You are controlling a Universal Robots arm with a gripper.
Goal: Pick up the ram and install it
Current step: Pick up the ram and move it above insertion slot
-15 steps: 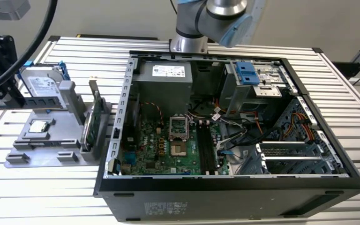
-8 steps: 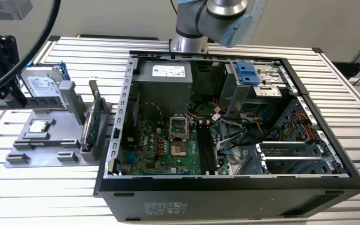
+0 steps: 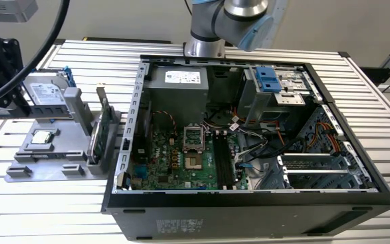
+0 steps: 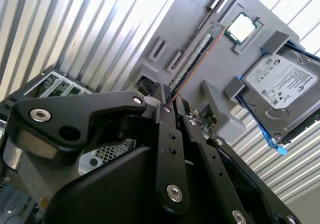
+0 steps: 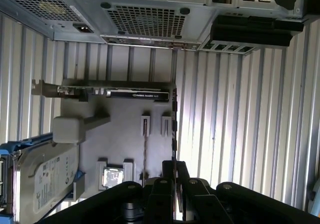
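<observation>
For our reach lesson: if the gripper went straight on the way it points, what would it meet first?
Probably the grey tray or the table top, below the ram held in the gripper; depth is unclear.

We see white labels on the power supply (image 3: pixel 174 84), on the hard drive (image 4: pixel 280 91) and on the computer case's (image 3: pixel 249 218) outer wall, but we cannot read any words or numbers there.
</observation>
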